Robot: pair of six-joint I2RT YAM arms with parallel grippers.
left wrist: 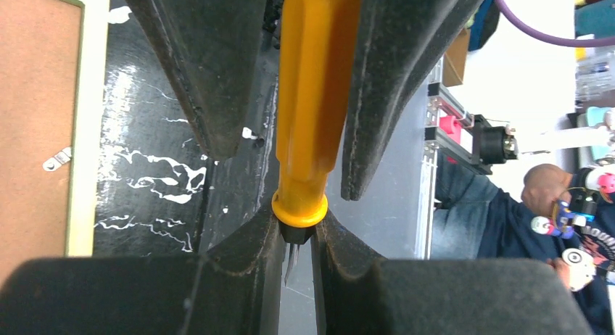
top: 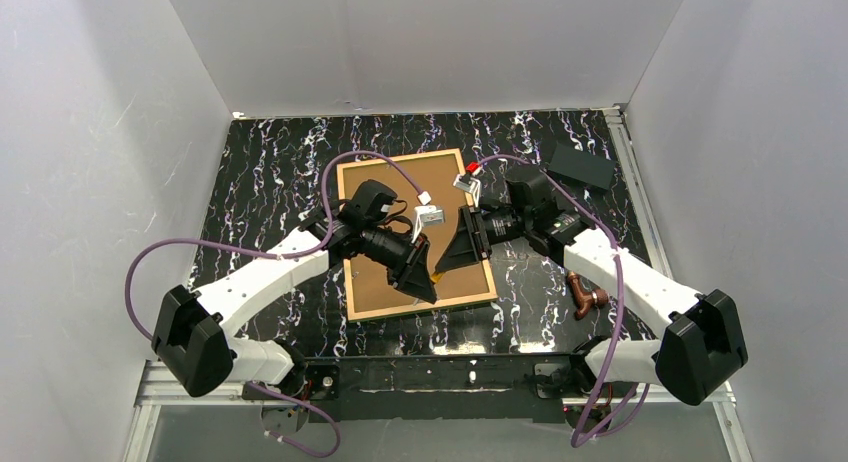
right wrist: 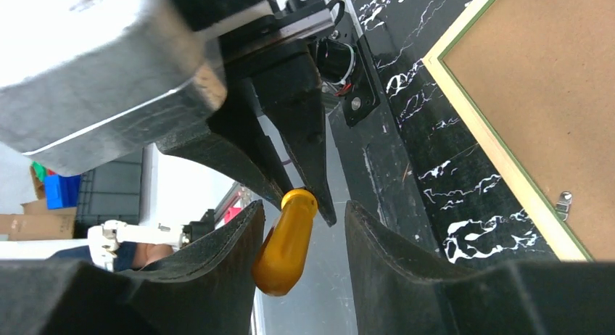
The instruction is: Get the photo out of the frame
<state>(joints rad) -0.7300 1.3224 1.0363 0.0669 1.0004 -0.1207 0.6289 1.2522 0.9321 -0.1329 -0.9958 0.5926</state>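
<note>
The frame (top: pixel 345 244) lies face down on the black marbled table, with its thin green and pale border around the brown backing panel (top: pixel 400 182). The photo is hidden under that panel. My left gripper (top: pixel 425 282) is above the frame's near right part, shut on the neck of an orange-handled screwdriver (left wrist: pixel 315 96). My right gripper (top: pixel 452 256) faces it, open, with its fingers (left wrist: pixel 217 74) on either side of the handle (right wrist: pixel 283 248), which lies against one finger. The frame's border (left wrist: pixel 87 132) and a metal clip (left wrist: pixel 56 159) show in the left wrist view. The border (right wrist: pixel 500 154) also shows in the right wrist view.
A black box (top: pixel 580 164) lies at the back right. A copper-brown object (top: pixel 585 294) lies on the table beside the right arm. The arms' cables run to small cameras on the grippers. White walls enclose three sides of the table.
</note>
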